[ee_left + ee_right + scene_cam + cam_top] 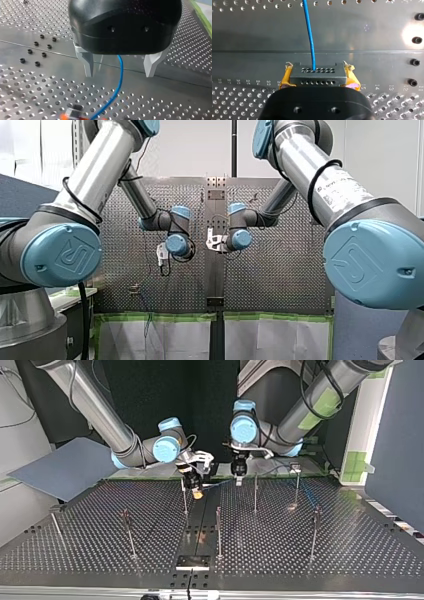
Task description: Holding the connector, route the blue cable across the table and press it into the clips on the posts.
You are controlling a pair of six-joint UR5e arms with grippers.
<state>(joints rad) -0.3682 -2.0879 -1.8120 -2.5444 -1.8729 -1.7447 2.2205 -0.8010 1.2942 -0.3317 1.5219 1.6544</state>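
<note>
Blue cable [309,30] runs straight out ahead of our right gripper [318,79], which squeezes the dark connector [317,72] between its yellow pads [286,79]. Farther along it passes between the wide-apart fingers of our left gripper [119,72], so we think that arm is nearest to press it down.

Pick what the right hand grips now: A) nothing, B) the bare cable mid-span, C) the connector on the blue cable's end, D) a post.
C: in the right wrist view the right hand has its yellow pads pressed on both sides of the connector, with the blue cable running out of its face.
</note>
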